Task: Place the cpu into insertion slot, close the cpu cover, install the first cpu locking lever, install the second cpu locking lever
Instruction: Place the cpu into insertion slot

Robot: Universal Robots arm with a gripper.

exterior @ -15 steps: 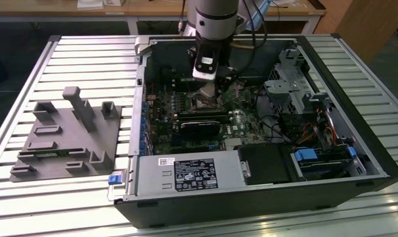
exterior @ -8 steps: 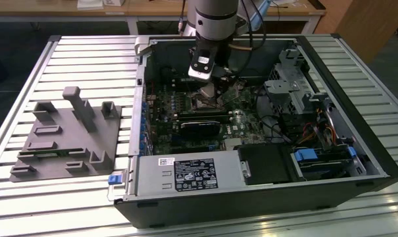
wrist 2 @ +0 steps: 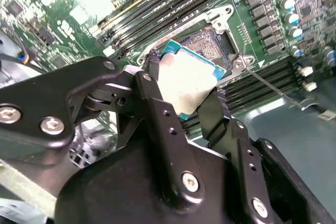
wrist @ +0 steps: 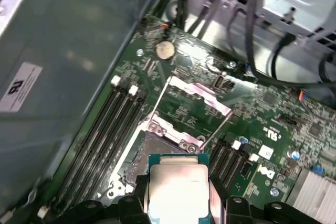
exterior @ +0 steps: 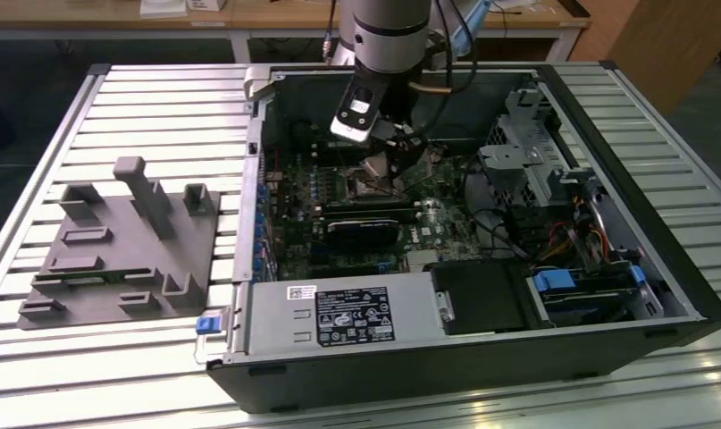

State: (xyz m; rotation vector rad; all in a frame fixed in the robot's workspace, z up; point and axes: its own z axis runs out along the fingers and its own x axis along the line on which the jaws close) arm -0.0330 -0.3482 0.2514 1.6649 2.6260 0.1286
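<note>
One big slatted metal worktop (exterior: 157, 98) carries everything. On it lies an open computer case (exterior: 670, 304), and towards the exterior view's left stands a grey plastic holder (exterior: 116, 250) with several upright posts. Inside the case, at the near side, there is a silver box with a dark label (exterior: 336, 313), and behind it the green main board (exterior: 438, 228) lies flat.

The robot arm (exterior: 390, 36) comes down from above into the case, and its gripper (exterior: 387, 170) is low over the middle of the board.

In both wrist views the two black fingers (wrist 2: 157, 98) are closed on the cpu (wrist 2: 188, 80), one on each opposite edge, so the grey-tan metal top stays free between them. In the second wrist view the cpu is tilted, with its green-edged corner towards the insertion slot (wrist 2: 215, 43). It sits just over the near edge of this slot. I cannot tell if it touches the slot already.

In the first wrist view the gripper (wrist: 178, 205) holds the cpu (wrist: 177, 192) beside the dark centre of the insertion slot (wrist: 149, 153). The cpu cover (wrist: 176, 132) is folded back and open on the far side of the slot, and the green board is visible through its cut-out middle. Two thin wire levers (wrist: 218, 127) stand up beside the cover. Long black memory slots (wrist: 113, 124) run beside the slot, and a small round battery (wrist: 165, 50) lies further away.
</note>
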